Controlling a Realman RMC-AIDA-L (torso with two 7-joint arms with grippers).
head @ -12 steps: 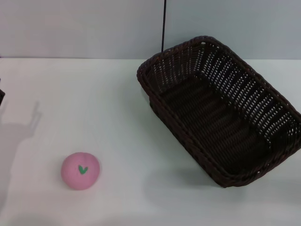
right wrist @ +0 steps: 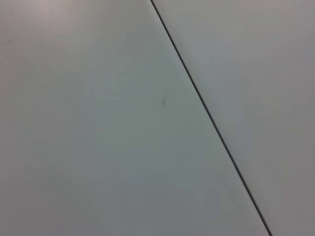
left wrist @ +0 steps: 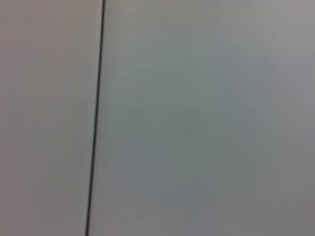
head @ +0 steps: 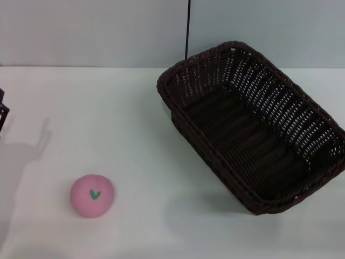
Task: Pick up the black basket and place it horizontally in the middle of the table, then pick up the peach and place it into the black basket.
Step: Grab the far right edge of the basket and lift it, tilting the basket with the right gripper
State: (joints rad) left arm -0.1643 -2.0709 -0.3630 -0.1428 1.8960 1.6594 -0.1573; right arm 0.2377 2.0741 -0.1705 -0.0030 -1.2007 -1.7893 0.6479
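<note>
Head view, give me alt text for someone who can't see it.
A large black basket sits empty and angled on the right of a white table, while a pink peach with a green leaf mark rests apart at front left. A sliver of the left pincer shows at the left edge.

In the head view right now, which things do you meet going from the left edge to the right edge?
A dark part of the left arm at the left edge → the peach on the table → the black basket, lying at an angle on the right.
</note>
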